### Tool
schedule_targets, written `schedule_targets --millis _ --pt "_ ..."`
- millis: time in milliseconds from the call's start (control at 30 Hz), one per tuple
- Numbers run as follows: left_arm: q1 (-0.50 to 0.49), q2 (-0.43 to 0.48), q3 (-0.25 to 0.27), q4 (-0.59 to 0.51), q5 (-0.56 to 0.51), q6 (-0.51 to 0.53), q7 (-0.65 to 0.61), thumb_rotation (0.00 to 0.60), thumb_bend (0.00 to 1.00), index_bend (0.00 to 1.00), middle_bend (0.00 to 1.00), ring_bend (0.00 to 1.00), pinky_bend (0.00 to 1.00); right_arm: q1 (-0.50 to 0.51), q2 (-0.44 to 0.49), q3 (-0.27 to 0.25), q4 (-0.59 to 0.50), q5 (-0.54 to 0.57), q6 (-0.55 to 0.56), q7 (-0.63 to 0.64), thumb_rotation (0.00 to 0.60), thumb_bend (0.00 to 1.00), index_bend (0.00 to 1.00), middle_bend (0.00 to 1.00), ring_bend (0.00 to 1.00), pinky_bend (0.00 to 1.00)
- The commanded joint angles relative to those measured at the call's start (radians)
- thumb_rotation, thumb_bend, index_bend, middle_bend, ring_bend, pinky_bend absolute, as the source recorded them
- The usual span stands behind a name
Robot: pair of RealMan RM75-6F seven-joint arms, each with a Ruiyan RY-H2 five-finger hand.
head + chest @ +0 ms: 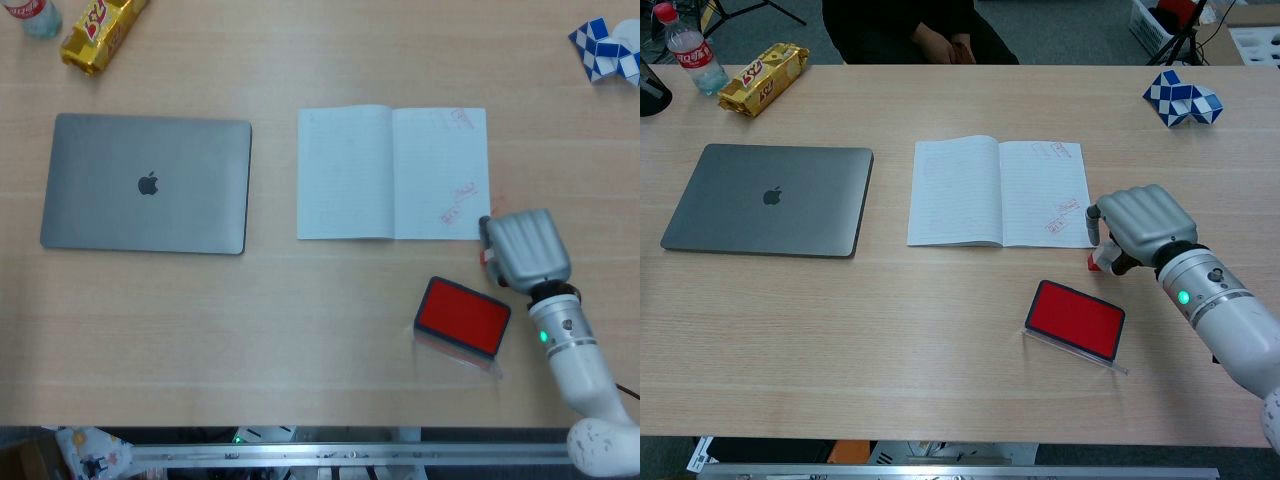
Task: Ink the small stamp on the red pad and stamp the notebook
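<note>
Stamp (1098, 262): a small red piece, mostly hidden under the right hand (1143, 228), sitting on the table (940, 320) just off the lower right corner of the notebook (1000, 192). So little of it shows that its long axis and facing cannot be told. The right hand is curled over it, knuckles up, fingers wrapped down around it; from the chest view the index finger stands at the stamp's notebook side, so the hand appears to grip the stamp.

Just nearer the robot and slightly left lies the red pad (1075, 319), lid open, its long axis running diagonally from upper left to lower right, apart from the hand. The notebook lies open and flat, spine running away from the robot, with faint red marks on its right page.

Well to the left sits a closed grey laptop (768, 199). At the far left corner are a yellow snack packet (763, 78) and a bottle (689, 50); a blue-and-white twist puzzle (1181, 99) lies far right.
</note>
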Motion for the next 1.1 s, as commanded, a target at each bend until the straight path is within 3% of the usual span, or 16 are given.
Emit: schedule_targets --millis 33,1100 --pt "0.000 0.000 0.000 -0.001 0.000 -0.001 0.001 0.600 0.27 0.04 0.03 0.03 0.04 -0.001 0.002 0.000 0.001 0.002 0.001 0.002 0.600 0.22 0.55 1.00 1.00 1.00" --pt "-0.003 0.003 0.003 -0.011 -0.002 -0.007 0.011 0.600 0.27 0.04 0.03 0.03 0.04 -0.006 0.000 -0.011 0.014 0.023 0.002 0.009 0.600 0.23 0.58 1.00 1.00 1.00"
